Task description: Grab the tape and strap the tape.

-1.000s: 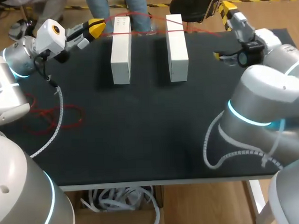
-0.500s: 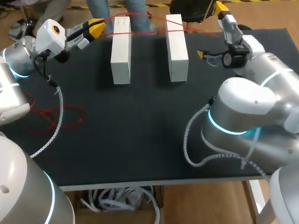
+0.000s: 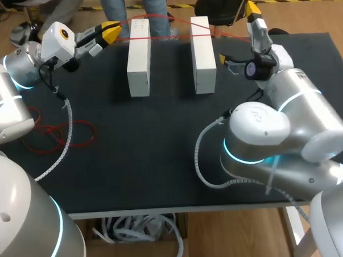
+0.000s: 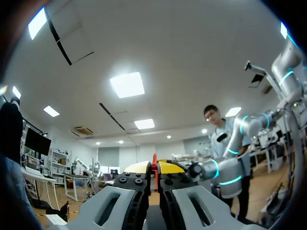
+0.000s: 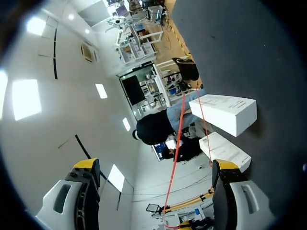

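Note:
A thin red tape [image 3: 181, 21] stretches from my left gripper [image 3: 115, 32] over the far ends of two white boxes [image 3: 139, 56] [image 3: 203, 53] toward the right. The left gripper is shut on the tape; in the left wrist view a red bit [image 4: 154, 164] shows between its closed yellow tips [image 4: 154, 168]. My right gripper [image 3: 237, 34] stands wide open just right of the right box, and the tape [image 5: 179, 134] runs through the gap between its fingers [image 5: 154, 165] without touching either. Both boxes [image 5: 225, 112] [image 5: 224, 149] lie ahead of it.
The rest of the red tape lies in loose loops [image 3: 58, 136] at the left edge of the black table [image 3: 161, 151], under my left arm. The two boxes stand parallel with a gap between them.
My right arm has swung left toward the right box, bringing its open fingers around the stretched tape. The left arm and the tape it holds have not moved.

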You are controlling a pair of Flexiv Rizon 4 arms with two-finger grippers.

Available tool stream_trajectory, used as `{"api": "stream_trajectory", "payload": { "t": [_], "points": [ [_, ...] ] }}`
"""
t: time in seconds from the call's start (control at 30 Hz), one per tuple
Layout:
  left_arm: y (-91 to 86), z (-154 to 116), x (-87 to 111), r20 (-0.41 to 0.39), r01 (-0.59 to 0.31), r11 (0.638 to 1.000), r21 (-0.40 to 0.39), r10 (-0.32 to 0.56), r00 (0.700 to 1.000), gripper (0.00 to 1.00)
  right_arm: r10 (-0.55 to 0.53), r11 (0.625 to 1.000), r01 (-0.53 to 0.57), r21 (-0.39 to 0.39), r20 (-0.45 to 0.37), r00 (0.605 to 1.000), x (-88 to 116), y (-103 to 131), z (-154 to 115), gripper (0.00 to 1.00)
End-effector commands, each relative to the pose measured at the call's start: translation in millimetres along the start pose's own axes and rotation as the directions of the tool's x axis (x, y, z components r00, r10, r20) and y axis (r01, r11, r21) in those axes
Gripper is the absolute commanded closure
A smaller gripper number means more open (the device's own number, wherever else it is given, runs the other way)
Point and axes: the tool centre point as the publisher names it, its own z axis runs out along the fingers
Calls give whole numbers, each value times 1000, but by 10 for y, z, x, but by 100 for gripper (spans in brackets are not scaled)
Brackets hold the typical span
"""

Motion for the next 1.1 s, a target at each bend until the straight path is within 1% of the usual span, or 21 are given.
{"api": "stream_trajectory", "payload": {
  "t": [0.03,0.37,0.63,0.77,1.1],
  "points": [
    [3,-2,-6,-2,0,1000,1,0,1000,100,3,1000,-4,-17,-11,1000,11,-47,37,0],
    [3,-2,-6,-2,0,1000,1,0,1000,100,3,999,-5,-45,-35,999,183,33,73,0],
    [3,-2,-6,-2,0,1000,1,0,1000,100,16,996,-20,-83,-53,998,254,168,105,0],
    [3,-2,-6,-2,0,1000,1,0,1000,100,19,996,-25,-90,-61,998,280,209,130,0],
    [3,-2,-6,-2,0,1000,1,0,1000,100,33,996,-39,-84,-80,996,352,160,183,0]
  ]
}}
